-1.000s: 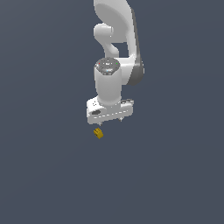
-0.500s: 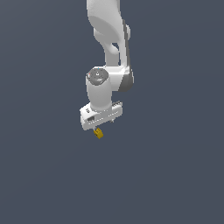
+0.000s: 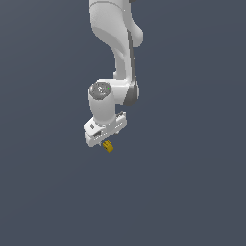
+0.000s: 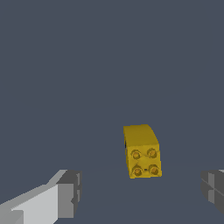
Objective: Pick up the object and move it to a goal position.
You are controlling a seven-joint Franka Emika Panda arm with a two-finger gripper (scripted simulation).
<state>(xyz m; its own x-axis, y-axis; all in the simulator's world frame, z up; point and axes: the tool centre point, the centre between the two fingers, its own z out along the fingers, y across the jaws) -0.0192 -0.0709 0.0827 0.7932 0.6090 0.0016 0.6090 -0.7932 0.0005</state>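
Note:
The object [image 3: 108, 146] is a tiny mustard-yellow block lying on the dark grey floor. In the wrist view the object [image 4: 141, 151] shows several round studs on one face. My white gripper [image 3: 103, 140] hangs right over it, but its body hides no part of the block in the exterior view. In the wrist view the gripper [image 4: 142, 192] is open, with one grey fingertip [image 4: 70, 192] on one side and the other fingertip [image 4: 213, 188] on the other. The block lies between the lines of the two fingers, apart from both.
The plain dark grey floor [image 3: 182, 192] spreads all around. The white arm [image 3: 117, 43] rises above the gripper to the exterior view's upper edge.
The arm has swung toward the exterior view's left and come lower, so the gripper now sits right over the block. The block has not moved.

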